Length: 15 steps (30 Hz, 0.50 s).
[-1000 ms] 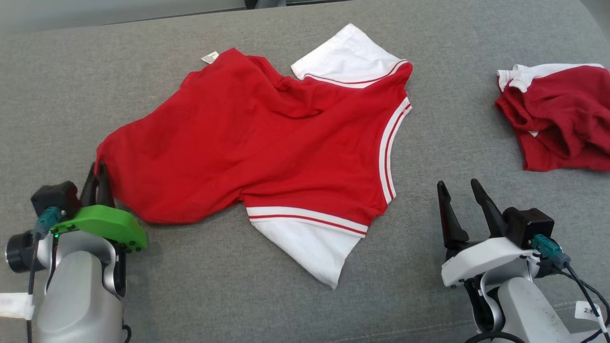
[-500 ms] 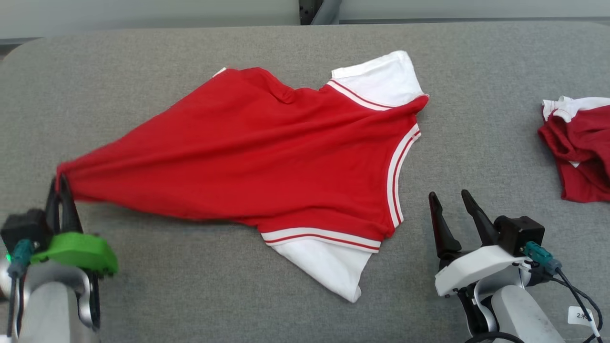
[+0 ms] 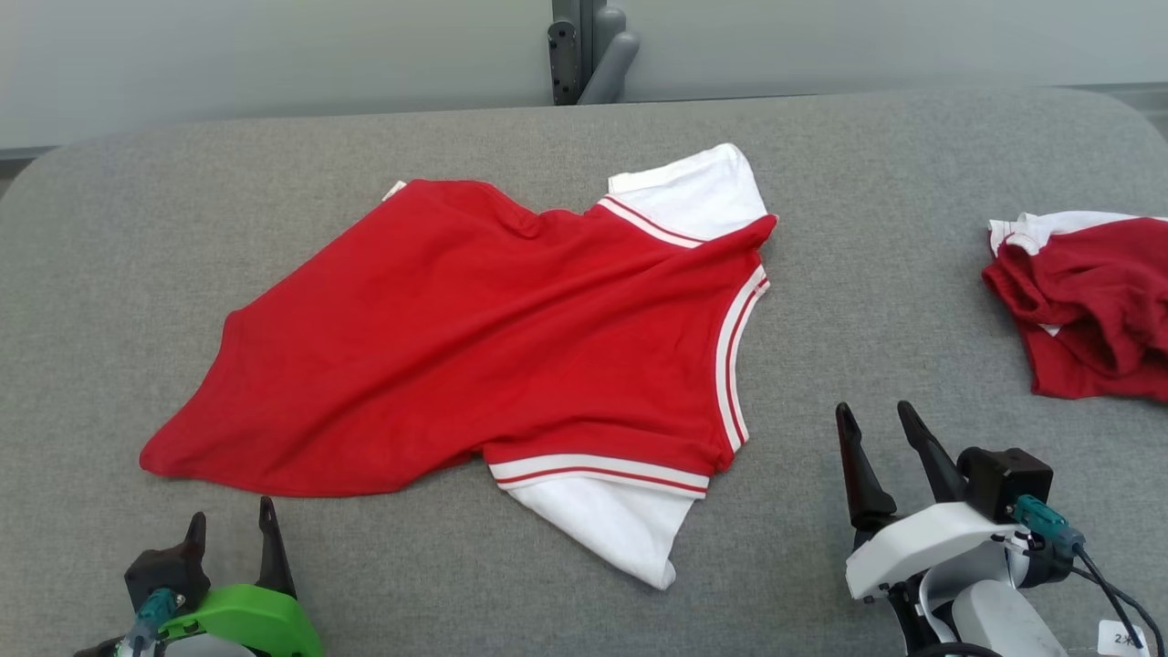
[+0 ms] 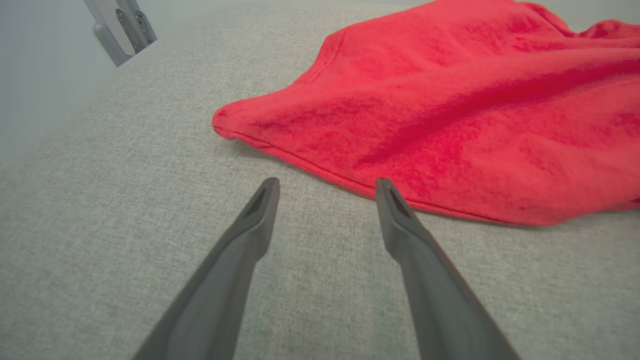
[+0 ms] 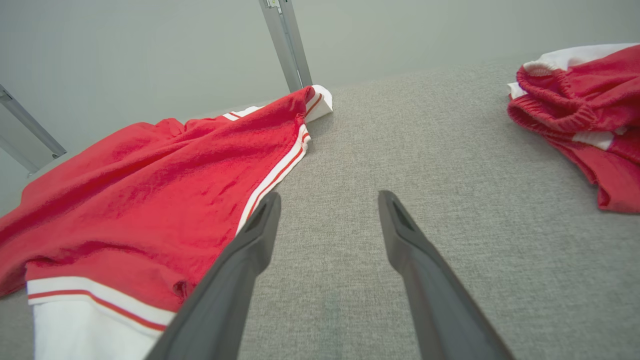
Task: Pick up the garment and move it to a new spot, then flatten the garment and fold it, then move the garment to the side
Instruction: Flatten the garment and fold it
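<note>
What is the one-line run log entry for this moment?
left gripper: open, beside red jersey | right gripper: open, empty | red jersey: unfolded, wrinkled, on grey surface | crumpled red garment: far right

A grey woven surface (image 3: 912, 182) with rounded far corners spreads wide. Near its right edge lies a crumpled heap of red cloth (image 3: 1086, 306) with white trim, bunched and creased, with a gathered band showing in the right wrist view. Behind the far edge a grey metal post (image 3: 584, 50) stands upright against a pale, plain wall (image 3: 274, 55) — a second metal rail (image 5: 30, 132) slants nearby.
</note>
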{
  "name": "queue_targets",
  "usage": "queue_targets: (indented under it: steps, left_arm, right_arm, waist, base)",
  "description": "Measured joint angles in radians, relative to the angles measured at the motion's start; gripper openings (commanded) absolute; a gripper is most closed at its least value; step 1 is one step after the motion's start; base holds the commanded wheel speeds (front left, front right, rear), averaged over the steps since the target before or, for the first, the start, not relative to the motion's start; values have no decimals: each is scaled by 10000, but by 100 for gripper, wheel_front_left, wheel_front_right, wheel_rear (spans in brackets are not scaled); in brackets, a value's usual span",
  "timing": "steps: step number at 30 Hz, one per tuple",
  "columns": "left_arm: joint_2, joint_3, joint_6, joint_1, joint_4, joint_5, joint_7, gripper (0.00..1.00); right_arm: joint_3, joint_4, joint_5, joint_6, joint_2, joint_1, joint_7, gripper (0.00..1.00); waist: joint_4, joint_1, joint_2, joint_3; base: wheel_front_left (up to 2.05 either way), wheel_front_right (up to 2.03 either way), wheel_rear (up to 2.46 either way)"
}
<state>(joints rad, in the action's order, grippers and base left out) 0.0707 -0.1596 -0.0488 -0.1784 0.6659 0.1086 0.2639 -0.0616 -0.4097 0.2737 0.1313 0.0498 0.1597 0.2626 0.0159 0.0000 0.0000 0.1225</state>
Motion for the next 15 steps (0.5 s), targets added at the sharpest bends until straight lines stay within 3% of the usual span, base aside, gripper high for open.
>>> queue_targets:
  steps: [15]
  left_arm:
    - [-192,1110,-232,880,-1434,-17,2,100]
  right_arm:
    - [-548,-153,232,0,-2,-296,0,100]
  waist:
    - [505,0,0,-580]
  base:
    - [0,0,0]
